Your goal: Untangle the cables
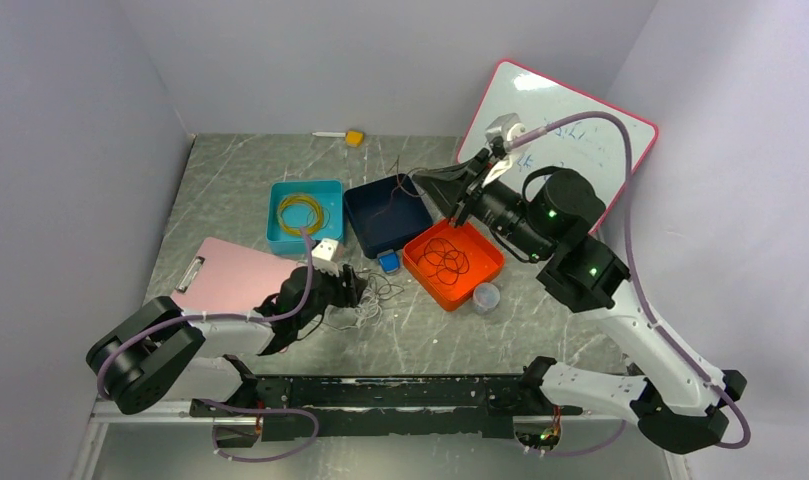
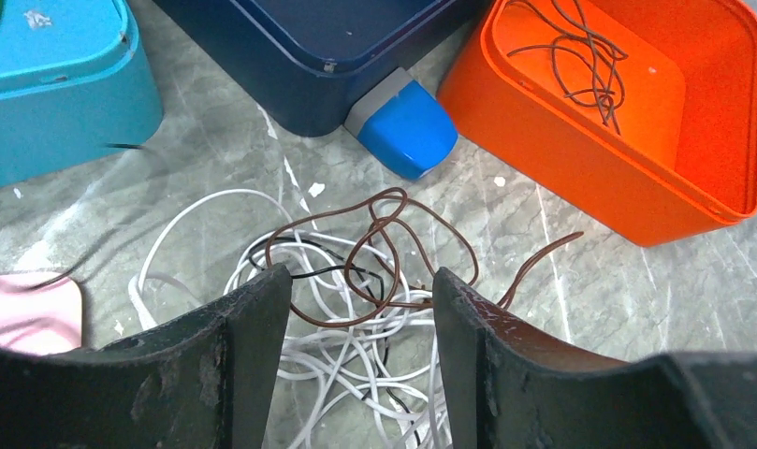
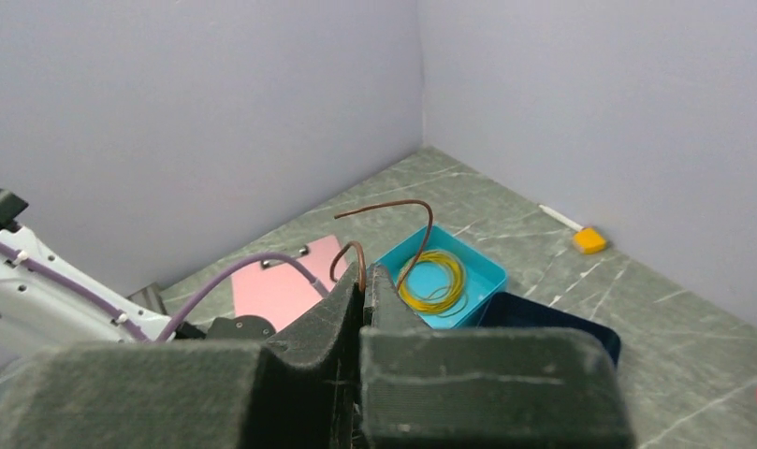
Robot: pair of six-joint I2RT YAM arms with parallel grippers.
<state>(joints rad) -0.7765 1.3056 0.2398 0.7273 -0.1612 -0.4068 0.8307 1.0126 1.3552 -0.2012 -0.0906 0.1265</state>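
My left gripper is spread wide and low over the cables, a loose heap of white and brown loops lying on the worktop toward its near-left part. The heap lies between the fingers and spills out ahead of them; I cannot tell whether either finger touches a strand.

Ahead, room is tight. The teal tray, navy tray and orange tray stand in a row, with a small blue block tucked at the navy tray's corner. One brown tip ends just short of the orange wall. The pink clipboard borders the heap on the left. The widest open stone lies right of the heap, along the near edge.

My right gripper hangs raised over the navy and orange trays, pressed together on a brown strand that arches up from its tips. Dark loops lie in the orange tray. A whiteboard leans at the far-right corner, close behind that arm.
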